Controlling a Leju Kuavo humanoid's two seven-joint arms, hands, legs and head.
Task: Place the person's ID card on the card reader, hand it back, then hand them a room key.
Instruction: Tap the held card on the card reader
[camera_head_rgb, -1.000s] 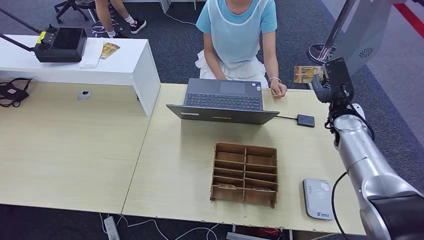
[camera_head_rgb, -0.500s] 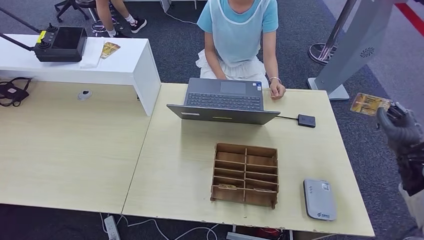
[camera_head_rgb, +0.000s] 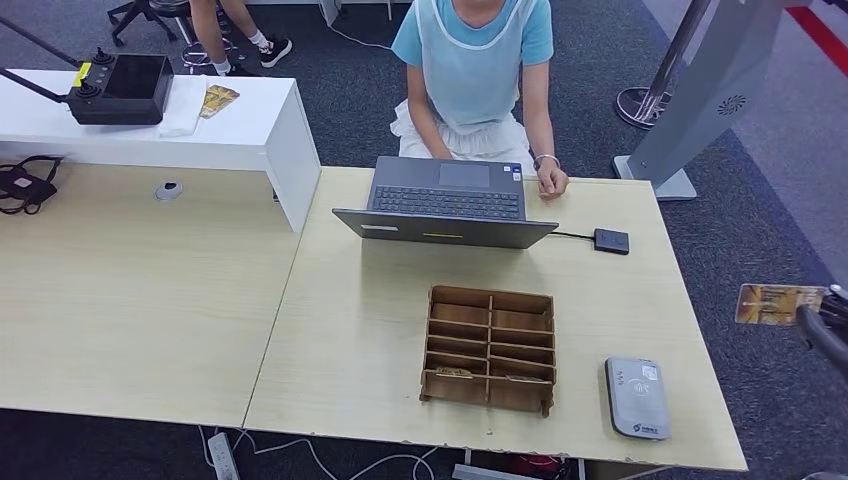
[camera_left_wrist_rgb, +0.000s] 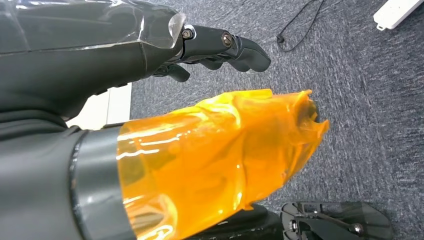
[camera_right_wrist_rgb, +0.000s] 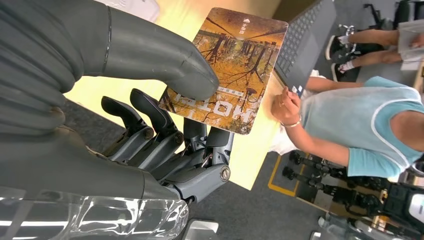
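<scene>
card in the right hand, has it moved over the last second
Yes. The card in the right hand has come down and toward the robot: it was up beside the grey stand, and now sits off the table's right edge, nearer the reader.

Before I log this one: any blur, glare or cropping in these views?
Head view: sharp, but the right hand is cropped at the frame edge. Right wrist view: card crisp, person softer. Left wrist view: glare on the left hand cover.
</scene>
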